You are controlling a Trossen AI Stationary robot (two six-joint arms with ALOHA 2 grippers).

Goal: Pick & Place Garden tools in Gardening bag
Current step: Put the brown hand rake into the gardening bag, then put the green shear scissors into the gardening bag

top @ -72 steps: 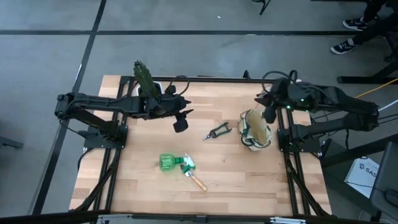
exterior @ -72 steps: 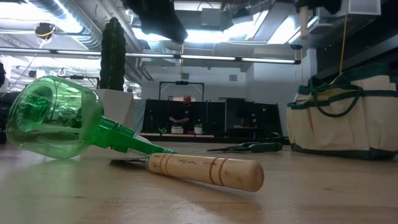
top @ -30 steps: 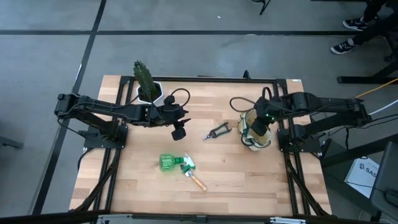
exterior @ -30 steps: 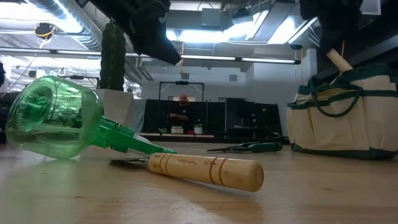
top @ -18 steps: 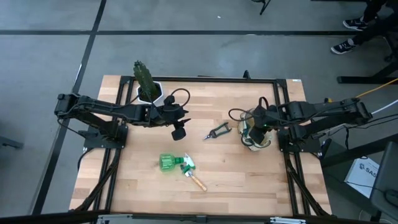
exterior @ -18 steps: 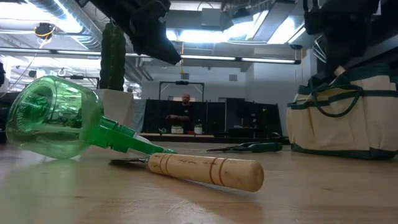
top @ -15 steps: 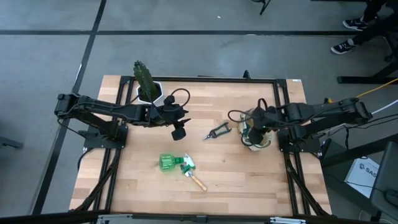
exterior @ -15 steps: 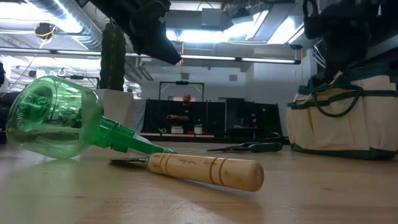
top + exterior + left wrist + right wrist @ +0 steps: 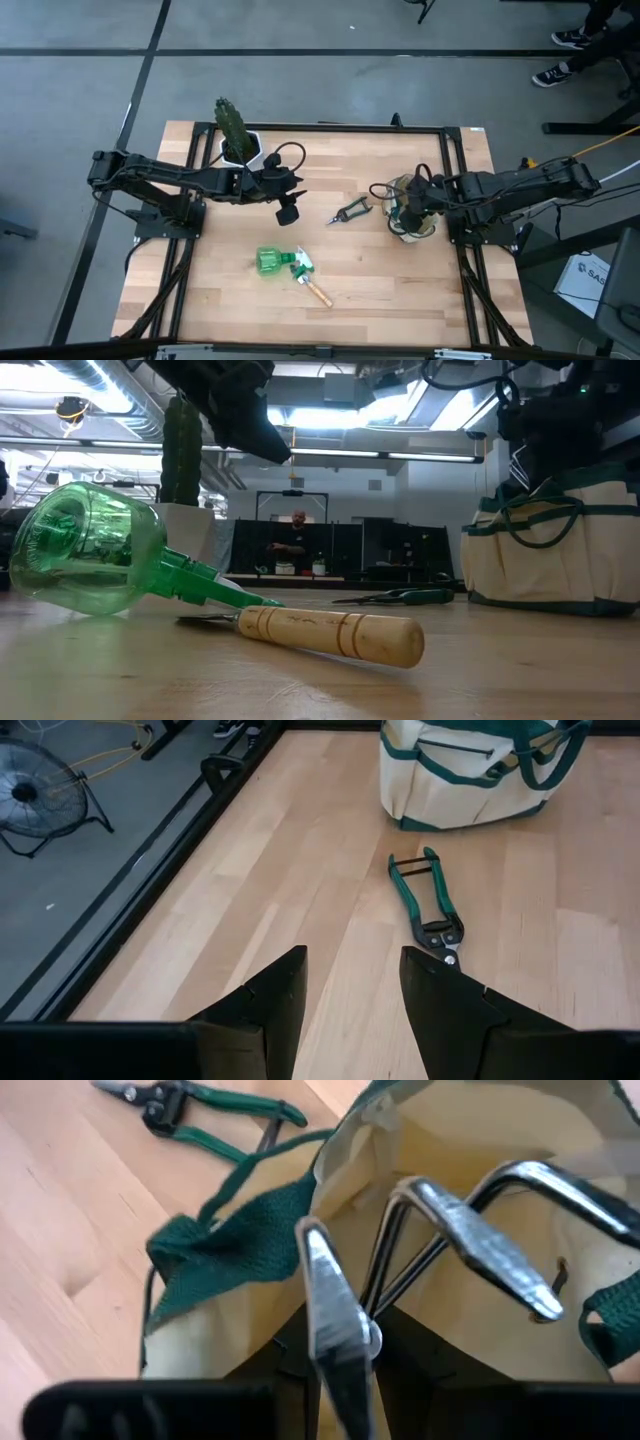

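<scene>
The cream bag with green trim [image 9: 420, 228] stands at the table's right. My right gripper [image 9: 405, 212] is down in its mouth, shut on a metal-pronged hand tool [image 9: 450, 1230]. The pruning shears [image 9: 352, 210] lie flat just left of the bag. The green spray bottle [image 9: 270, 261] lies on its side near the front, its nozzle over the blade of the wooden-handled trowel [image 9: 316, 291]. My left gripper [image 9: 288, 212] hangs open and empty above the table's middle, left of the shears [image 9: 430, 905]. My right gripper holds the tool where its metal prongs run together [image 9: 365, 1325], between its two fingers. The fingers point down into the bag's mouth and the handle reaches on inside the bag. The tool's handle is hidden behind the gripper.
A cactus in a white pot [image 9: 234, 135] stands at the far left corner. The bag's green handle strap [image 9: 230, 1240] hangs over its rim beside my right gripper. Bare wood lies between the shears and the bottle. A person shows far off in the room [image 9: 298, 545].
My right gripper has gone down into the bag's mouth with the tool, shifting a little toward the table's front. The wooden handle that hung above the bag's rim a second ago no longer shows in the low view.
</scene>
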